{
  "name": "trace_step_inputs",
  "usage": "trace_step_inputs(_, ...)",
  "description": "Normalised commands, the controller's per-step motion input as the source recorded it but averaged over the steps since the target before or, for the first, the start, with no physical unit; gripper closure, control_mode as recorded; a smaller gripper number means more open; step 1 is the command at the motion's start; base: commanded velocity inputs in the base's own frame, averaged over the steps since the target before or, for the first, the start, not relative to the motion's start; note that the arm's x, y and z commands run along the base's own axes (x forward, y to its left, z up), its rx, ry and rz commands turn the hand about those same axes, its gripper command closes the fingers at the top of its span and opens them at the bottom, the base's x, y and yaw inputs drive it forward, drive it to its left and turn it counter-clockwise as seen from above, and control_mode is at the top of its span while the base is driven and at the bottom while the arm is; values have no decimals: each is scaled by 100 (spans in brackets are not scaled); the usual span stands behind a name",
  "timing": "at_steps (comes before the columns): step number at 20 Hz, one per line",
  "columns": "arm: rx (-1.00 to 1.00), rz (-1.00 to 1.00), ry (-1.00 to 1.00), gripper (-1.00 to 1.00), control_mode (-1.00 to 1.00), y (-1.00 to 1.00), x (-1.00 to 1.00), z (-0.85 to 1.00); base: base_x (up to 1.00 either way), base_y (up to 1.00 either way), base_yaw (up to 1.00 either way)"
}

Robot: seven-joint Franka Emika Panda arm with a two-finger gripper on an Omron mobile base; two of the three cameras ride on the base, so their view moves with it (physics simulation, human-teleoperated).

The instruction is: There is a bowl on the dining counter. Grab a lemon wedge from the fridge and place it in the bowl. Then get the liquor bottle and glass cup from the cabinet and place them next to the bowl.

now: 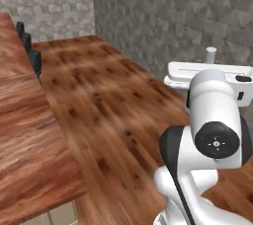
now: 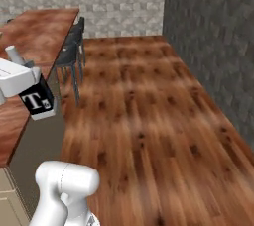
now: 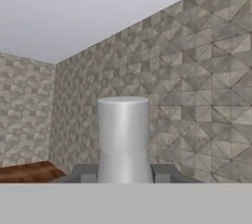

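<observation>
My gripper is shut on a pale grey cylinder, which looks like the neck of the liquor bottle. Its dark fingertips press against it on both sides. In the left base view the same grey neck pokes up above my white hand, at the right, over the floor. From the right base view the neck rises above the hand at the left edge, beside the wooden dining counter. The bottle's body shows below the hand.
The long dining counter runs along the left. Dark stools stand against its side. A wide wood floor lies ahead, closed off by stone walls at the back and right.
</observation>
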Motion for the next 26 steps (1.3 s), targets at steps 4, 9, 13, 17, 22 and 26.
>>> trace_step_inputs(4, 0, 0, 0, 100, 100, 0, 0, 0, 30, -97, 37)
trace_step_inputs(9, 0, 0, 0, 100, 100, 0, 0, 0, 39, -92, 36)
trace_step_inputs(13, 0, 0, 0, 100, 100, 0, 0, 0, 60, -87, 40)
trace_step_inputs(17, 0, 0, 0, 100, 100, 0, 0, 0, 70, -84, 41)
trace_step_inputs(22, 0, 0, 0, 100, 100, 0, 0, 0, 73, -81, 41)
trace_step_inputs(26, 0, 0, 0, 100, 100, 0, 0, 0, 76, -81, 41)
